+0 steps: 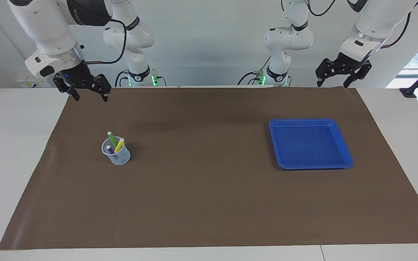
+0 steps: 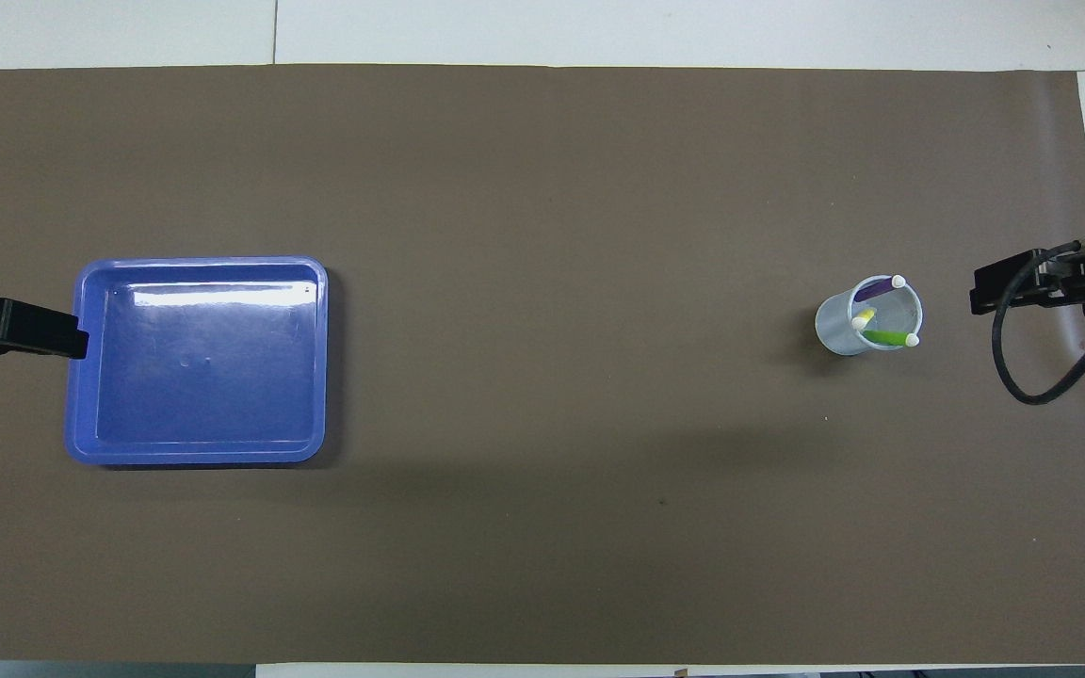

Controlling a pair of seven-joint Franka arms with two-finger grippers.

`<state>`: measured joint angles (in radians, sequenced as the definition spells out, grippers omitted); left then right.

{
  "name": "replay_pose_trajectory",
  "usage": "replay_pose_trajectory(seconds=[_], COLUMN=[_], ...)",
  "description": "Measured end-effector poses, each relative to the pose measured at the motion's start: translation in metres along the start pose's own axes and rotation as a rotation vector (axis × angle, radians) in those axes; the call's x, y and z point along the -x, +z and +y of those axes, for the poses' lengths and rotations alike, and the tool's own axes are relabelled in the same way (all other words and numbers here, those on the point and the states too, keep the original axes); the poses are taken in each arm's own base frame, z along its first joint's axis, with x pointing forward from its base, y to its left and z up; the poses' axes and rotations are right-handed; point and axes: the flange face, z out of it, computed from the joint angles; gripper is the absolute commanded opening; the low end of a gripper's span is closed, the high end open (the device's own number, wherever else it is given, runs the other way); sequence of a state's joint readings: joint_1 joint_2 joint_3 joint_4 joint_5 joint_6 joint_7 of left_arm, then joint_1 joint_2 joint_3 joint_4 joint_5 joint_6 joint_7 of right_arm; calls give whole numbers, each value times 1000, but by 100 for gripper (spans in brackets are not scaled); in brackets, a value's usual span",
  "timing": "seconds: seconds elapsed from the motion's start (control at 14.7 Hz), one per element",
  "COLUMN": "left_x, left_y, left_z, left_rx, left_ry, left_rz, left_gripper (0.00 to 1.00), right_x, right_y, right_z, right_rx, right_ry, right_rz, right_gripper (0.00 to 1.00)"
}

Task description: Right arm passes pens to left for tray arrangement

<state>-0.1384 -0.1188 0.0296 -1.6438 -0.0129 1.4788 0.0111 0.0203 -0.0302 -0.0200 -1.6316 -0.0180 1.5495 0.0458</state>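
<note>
My right gripper (image 1: 86, 93), the black two-finger one with a black cable looping beside it, hangs high in the air, about midway between the brown paper mat's near and far edges, at my right arm's end of the table, its jaws spread and holding nothing. The three slim marker pens, one green (image 1: 113, 139), one yellow (image 1: 119, 145) and one purple (image 1: 110, 149), stand together, leaning, whitish ends up, in a small pale translucent plastic cup (image 1: 116, 151) that sits on the mat toward that same end, well apart from my right jaws. My left gripper (image 1: 334, 82), the black one, hangs high, also about midway between the mat's near and far edges, at my left arm's end, jaws released too, gripping nothing. The shallow square bright-blue plastic tray (image 1: 343, 145) with rounded corners and a raised rim lies flat on the mat toward my left arm's end, well apart from the cup and with no pen in it. In the overhead view, my left gripper's tip (image 2: 34, 330) shows beside the tray's rim (image 2: 81, 377), and my right one (image 2: 1023, 287) shows near the cup (image 2: 839, 334).
</note>
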Motion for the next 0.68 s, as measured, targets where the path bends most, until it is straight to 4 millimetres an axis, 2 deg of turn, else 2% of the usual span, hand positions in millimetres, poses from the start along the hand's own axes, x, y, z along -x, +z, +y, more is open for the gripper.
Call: replay_pose_trajectory(seconds=[0.48,0.68], left_x=[0,0], left_y=[0,0], left_z=[0,1], left_rx=[0,0], left_ry=[0,1], left_rz=[0,0], left_gripper=[100,100], right_x=[0,-10], right_y=[1,10], right_z=[1,6], right_rx=[0,-4], right_ry=[1,7], right_rz=[-1,72], right_gripper=[100,100])
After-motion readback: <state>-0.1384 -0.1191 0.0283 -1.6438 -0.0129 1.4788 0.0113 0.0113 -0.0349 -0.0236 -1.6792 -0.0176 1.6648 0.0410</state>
